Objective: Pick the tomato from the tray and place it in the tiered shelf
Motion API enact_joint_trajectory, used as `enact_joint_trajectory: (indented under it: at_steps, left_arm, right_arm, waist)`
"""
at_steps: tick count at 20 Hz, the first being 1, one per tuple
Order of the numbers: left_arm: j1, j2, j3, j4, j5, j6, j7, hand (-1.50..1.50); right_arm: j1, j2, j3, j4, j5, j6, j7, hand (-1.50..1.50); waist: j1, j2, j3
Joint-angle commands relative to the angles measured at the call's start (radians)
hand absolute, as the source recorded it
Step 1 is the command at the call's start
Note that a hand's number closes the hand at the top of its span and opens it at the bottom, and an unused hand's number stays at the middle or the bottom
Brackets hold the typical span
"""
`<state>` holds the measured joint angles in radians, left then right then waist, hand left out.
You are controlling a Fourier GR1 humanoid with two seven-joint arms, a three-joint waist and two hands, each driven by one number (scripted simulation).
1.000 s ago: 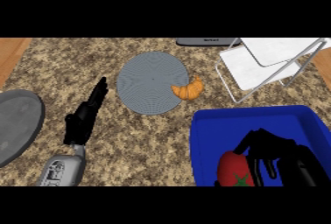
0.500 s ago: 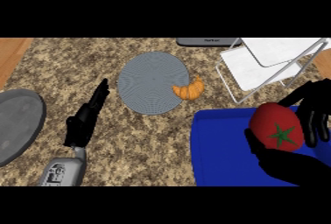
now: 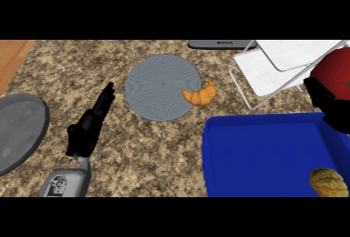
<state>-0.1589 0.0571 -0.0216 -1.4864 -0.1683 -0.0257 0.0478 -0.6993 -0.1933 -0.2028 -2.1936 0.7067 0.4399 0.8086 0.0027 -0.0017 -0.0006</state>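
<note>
The red tomato [image 3: 334, 70] hangs at the right edge of the head view, above the counter between the blue tray [image 3: 266, 152] and the white tiered shelf [image 3: 287, 62]. My right hand [image 3: 331, 104] is curled round it from below and is partly cut off by the edge. The shelf stands at the back right, with two white tiers and a thin wire frame. My left hand [image 3: 89, 125] rests open at the left, fingers straight and pointing away, holding nothing.
A grey round plate [image 3: 160, 88] lies in the middle with a croissant [image 3: 202, 94] on its right rim. A dark grey plate [image 3: 17, 129] sits at the left edge. A yellowish fruit [image 3: 327, 182] lies in the tray's near right corner. A dark appliance [image 3: 220, 44] is at the back.
My right hand has lifted the tomato out of the tray and carried it up and to the right, toward the shelf. The yellowish fruit in the tray is now uncovered. The left hand stayed put.
</note>
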Motion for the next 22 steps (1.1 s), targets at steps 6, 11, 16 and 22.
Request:
enact_joint_trajectory:
  at_steps: [6, 11, 16, 22]
  left_arm:
    - [-0.004, 0.015, 0.036, 0.091, 0.011, -0.009, -0.084, 0.00]
    - [0.040, -0.029, -0.025, 0.026, -0.032, 0.024, -0.063, 0.00]
    - [-0.021, -0.006, 0.017, 0.039, 0.006, 0.000, -0.030, 0.00]
    - [-0.010, 0.007, 0.009, 0.048, -0.001, -0.018, -0.052, 0.00]
  right_arm:
    - [-0.134, -0.135, -0.077, 0.281, 0.003, -0.116, -0.129, 1.50]
    - [-0.160, -0.217, -0.055, 0.391, 0.061, -0.177, -0.252, 1.50]
    - [-0.117, -0.217, -0.028, 0.470, 0.104, -0.266, -0.329, 1.50]
    - [-0.185, -0.168, 0.104, 0.641, 0.240, -0.438, -0.449, 1.50]
  waist:
    - [0.003, 0.003, 0.000]
    - [0.006, 0.003, 0.000]
    - [0.002, 0.002, 0.000]
    - [0.009, 0.004, 0.000]
